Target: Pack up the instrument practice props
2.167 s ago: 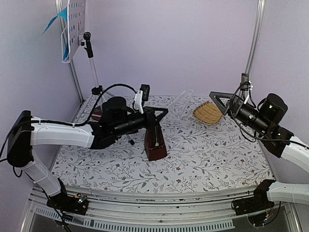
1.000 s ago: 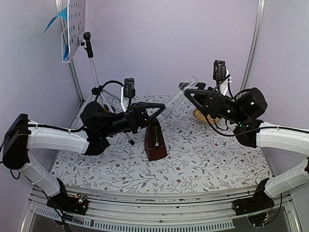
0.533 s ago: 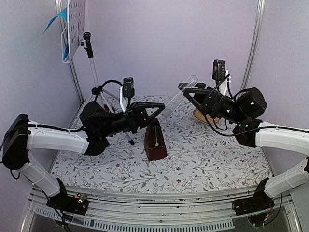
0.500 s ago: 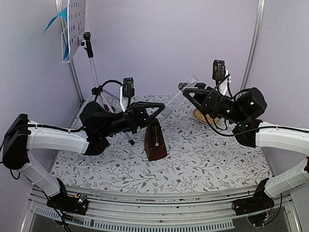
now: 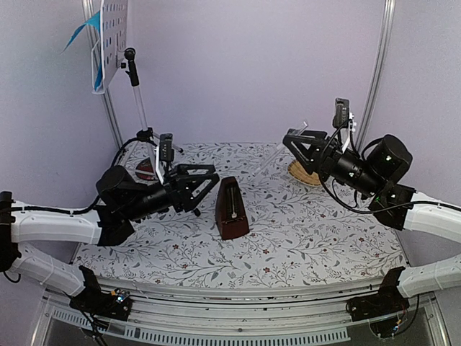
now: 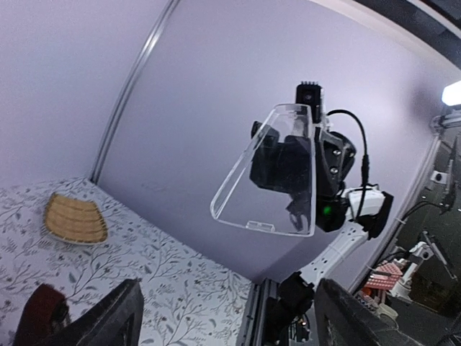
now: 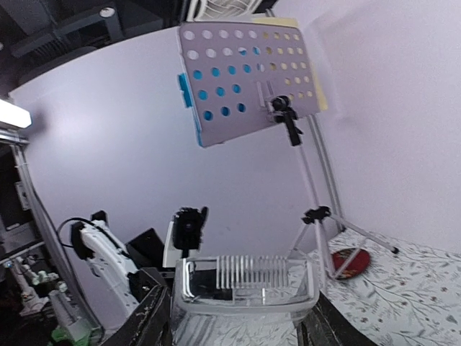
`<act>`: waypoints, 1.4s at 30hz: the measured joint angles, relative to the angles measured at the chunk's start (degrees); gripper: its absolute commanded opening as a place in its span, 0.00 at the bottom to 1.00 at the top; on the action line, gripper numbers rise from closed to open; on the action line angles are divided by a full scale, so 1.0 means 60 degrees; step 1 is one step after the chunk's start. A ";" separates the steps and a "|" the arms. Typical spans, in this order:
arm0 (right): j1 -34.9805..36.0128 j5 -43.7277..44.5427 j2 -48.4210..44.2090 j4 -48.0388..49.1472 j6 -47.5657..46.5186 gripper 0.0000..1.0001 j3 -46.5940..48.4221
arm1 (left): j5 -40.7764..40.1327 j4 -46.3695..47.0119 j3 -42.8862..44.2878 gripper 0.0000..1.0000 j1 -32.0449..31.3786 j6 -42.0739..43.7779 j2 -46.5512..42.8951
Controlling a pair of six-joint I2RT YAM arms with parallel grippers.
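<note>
Metronome stands upright on the bench, just past the tips of the left pincer and not touching it. That pincer is spread wide w/ nothing in it. Right pincer hangs in the air, above & to the right of the metronome, clamped on a clear cover. The music stand w/ blue & cream sheets is behind the left pincer at the back-left corner, well apart from both pincers.

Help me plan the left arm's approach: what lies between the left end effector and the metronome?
Nothing: the top external view shows only a stretch of floral tabletop between the open left end effector and the metronome.
</note>
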 measured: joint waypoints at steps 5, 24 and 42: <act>0.0000 0.1457 -0.0229 -0.1359 -0.0885 0.54 -0.0590 | -0.0856 -0.1942 -0.0270 0.84 0.0098 0.0368 0.0018; 0.0000 0.2925 0.0597 -0.2131 -0.1712 0.54 -0.0914 | -0.1683 -0.4105 0.0186 0.81 0.0117 0.0412 0.3501; 0.0000 0.3038 0.0918 -0.2124 -0.1927 0.55 -0.0914 | -0.1858 -0.4433 0.0878 0.80 0.0036 0.0415 0.4328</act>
